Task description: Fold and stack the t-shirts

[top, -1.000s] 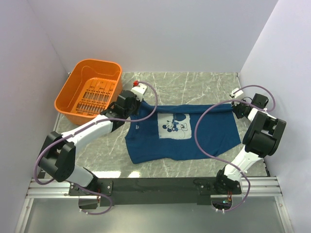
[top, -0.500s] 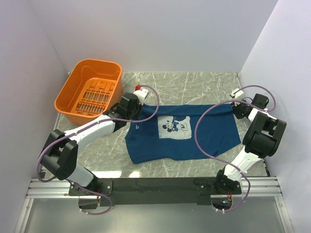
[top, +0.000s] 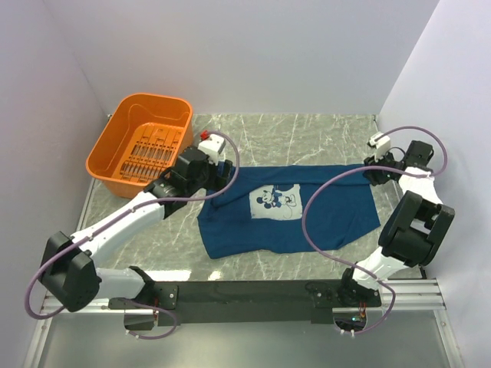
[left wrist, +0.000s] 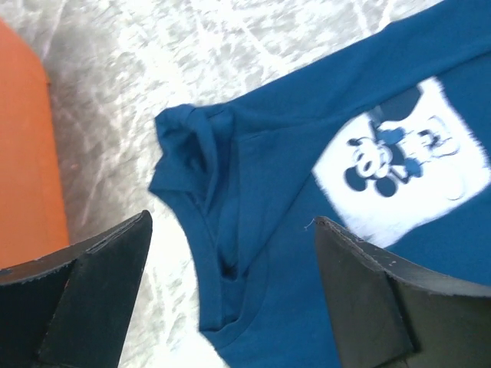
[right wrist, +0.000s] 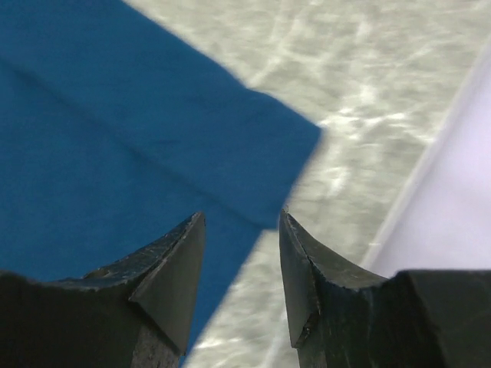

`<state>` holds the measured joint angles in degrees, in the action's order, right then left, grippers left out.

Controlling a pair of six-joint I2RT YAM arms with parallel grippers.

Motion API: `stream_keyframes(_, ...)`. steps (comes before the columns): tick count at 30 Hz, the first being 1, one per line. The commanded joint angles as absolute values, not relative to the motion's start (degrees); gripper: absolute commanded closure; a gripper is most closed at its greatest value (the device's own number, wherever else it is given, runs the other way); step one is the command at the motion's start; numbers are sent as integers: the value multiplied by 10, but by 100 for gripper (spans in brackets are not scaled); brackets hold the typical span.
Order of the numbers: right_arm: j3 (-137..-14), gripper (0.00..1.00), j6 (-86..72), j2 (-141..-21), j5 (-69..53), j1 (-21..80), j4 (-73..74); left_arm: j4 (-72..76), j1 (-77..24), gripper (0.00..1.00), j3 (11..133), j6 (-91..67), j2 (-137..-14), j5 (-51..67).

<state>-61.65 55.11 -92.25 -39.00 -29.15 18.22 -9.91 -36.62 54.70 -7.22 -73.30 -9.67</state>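
From overhead: navy t-shirt lies spread on marble table, mouse print up, betw. both arms. Orange basket sits far left, apart from shirt, slotted floor showing. Shirt's left shoulder has left gripper over it; right gripper is at far-right corner.

Left wrist cam: fingers wide apart, holding nothing, bunched sleeve below, basket wall at left.

Right wrist cam: fingers partly apart, shirt corner under the gap, not pinched.

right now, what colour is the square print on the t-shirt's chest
The print is pale white with a navy cartoon mouse; clearest in the left wrist view.
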Motion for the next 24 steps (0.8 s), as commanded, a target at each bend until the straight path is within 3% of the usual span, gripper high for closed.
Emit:
stream_keyframes(1,-665,50,533,-911,-437,-270,353,-76,-365,8,575,-96,-756,-64)
stream_keyframes(7,-585,52,401,-853,-468,-212,355,-148,-331,17,696,-260,-908,-112)
stream_keyframes(14,-525,53,277,-813,-474,-191,295,-177,-317,22,774,-401,-997,-219)
stream_keyframes(19,-526,54,259,-825,-459,-191,285,-274,-317,27,864,-445,-1079,-250)
stream_keyframes(24,-519,54,251,-833,-460,-191,272,-305,-309,26,907,-431,-1129,-220)
